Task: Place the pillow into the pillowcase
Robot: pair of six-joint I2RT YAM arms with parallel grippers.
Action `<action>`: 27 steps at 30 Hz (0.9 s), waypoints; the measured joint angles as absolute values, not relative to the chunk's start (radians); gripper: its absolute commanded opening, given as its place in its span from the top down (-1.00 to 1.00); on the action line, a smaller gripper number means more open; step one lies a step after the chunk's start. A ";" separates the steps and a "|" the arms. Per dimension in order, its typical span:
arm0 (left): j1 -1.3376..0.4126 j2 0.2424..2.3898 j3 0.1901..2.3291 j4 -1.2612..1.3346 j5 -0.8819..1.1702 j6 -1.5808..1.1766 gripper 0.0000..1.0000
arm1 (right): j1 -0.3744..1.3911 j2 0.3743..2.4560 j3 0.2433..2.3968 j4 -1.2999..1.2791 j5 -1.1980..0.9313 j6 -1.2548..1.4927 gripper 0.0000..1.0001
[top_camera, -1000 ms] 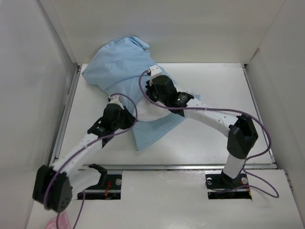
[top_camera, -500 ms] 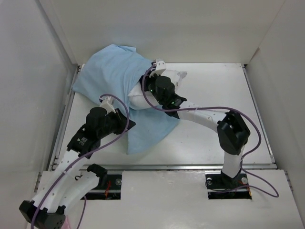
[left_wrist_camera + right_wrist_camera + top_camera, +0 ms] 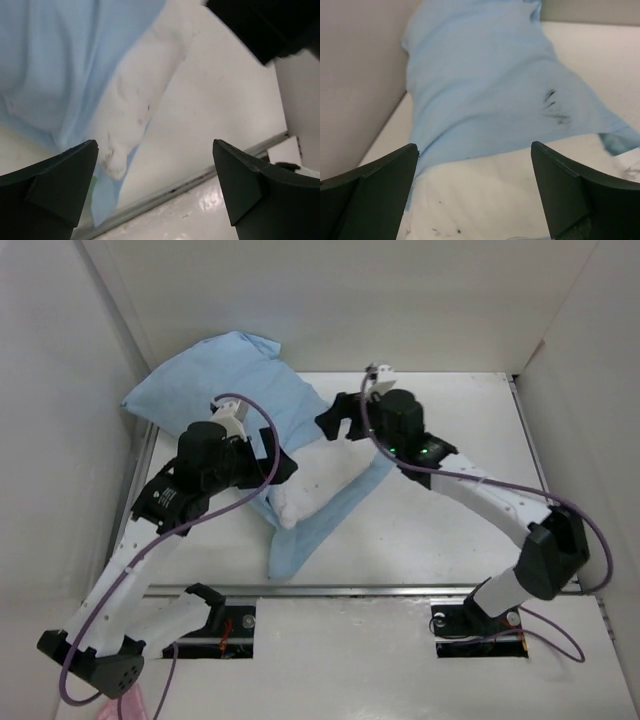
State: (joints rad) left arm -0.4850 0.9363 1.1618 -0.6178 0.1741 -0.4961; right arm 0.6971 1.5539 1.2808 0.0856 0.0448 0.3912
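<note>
My pincer (image 3: 474, 147) hangs with its jaws spread wide and nothing between them. My two dark fingers (image 3: 370, 195) fill the bottom corners. Below me the pale blue pillowcase (image 3: 485, 85) lies along the worktop's (image 3: 600, 50) edge by the wall (image 3: 355, 75) and reaches toward the far corner. It has dark smudges on its right part. From its near hem the white pillow (image 3: 490, 200) sticks out, flecked with a few small dark specks. A small blue fold shows at the right.

We count one pillow (image 3: 305, 495), one pillowcase (image 3: 225, 380), one left gripper (image 3: 155, 147), one right gripper (image 3: 474, 147), and perhaps one pink scrap (image 3: 128, 707), near left.
</note>
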 measured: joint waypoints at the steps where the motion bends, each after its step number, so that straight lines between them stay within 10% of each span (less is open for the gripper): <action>1: -0.485 0.974 1.196 -0.614 0.154 -0.476 -1.00 | 0.652 1.505 1.259 0.080 -0.012 0.406 -1.00; 15: -0.792 1.831 1.959 -0.727 -0.150 -0.139 -1.00 | 0.297 1.037 0.999 -0.243 0.029 0.477 -1.00; 27: -0.808 1.976 1.848 -0.890 -0.393 -0.117 -1.00 | 0.249 1.054 0.833 -0.276 -0.068 0.479 -1.00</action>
